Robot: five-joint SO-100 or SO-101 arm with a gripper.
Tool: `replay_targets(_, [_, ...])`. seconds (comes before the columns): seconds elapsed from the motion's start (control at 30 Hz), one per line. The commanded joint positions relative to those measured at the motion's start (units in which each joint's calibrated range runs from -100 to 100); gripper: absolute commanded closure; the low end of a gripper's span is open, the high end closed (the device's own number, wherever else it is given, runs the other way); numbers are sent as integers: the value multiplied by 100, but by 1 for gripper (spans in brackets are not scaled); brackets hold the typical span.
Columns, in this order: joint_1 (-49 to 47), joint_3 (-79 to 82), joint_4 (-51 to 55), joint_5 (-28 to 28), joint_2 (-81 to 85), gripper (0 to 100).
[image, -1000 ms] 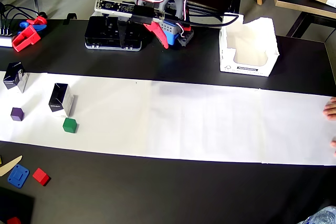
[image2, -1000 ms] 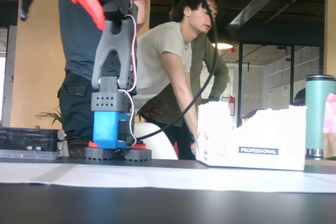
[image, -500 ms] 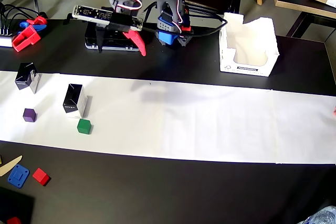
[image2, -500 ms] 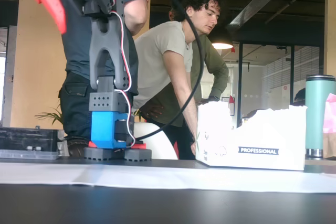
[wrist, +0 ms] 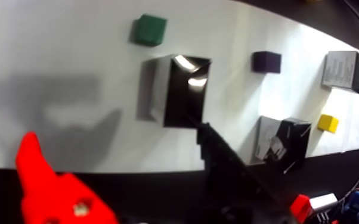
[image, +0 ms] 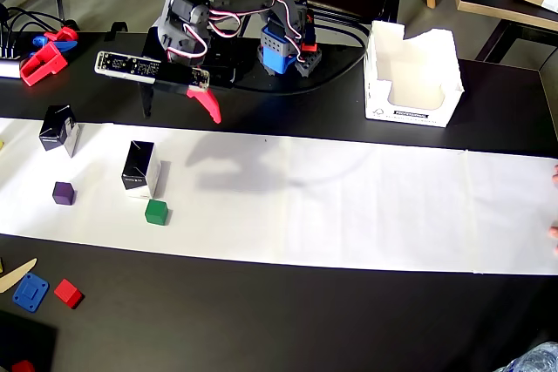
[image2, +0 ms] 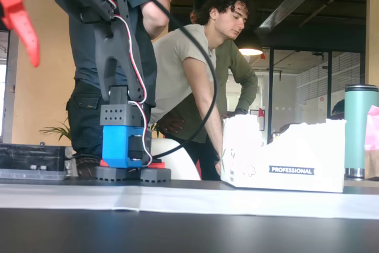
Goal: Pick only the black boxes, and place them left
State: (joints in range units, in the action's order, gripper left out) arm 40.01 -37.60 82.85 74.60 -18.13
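Overhead, gripper (image: 179, 102) spread wide and holding nothing, hovering above black table edge, nearest black box (image: 139, 168) just below-left on white paper (image: 349, 206), second black box (image: 58, 129) farther left, white bin (image: 410, 76) well off right.

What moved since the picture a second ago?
In the overhead view the gripper swung left toward the boxes, holding nothing. The white paper slid right, carrying the black boxes, green cube and purple cube with it. The white bin stayed put.
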Motion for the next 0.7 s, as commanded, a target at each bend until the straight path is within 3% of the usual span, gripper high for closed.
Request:
replay_targets(0.0, [161,-487,-575,19,-72,50])
replay_targets(0.4, [360,-407,-1576,282,-854,50])
replay_targets(0.6, [152,-398,-1576,213,-1699,50])
replay_targets(0.67, [-47,-398,-1576,-113,-2023,50])
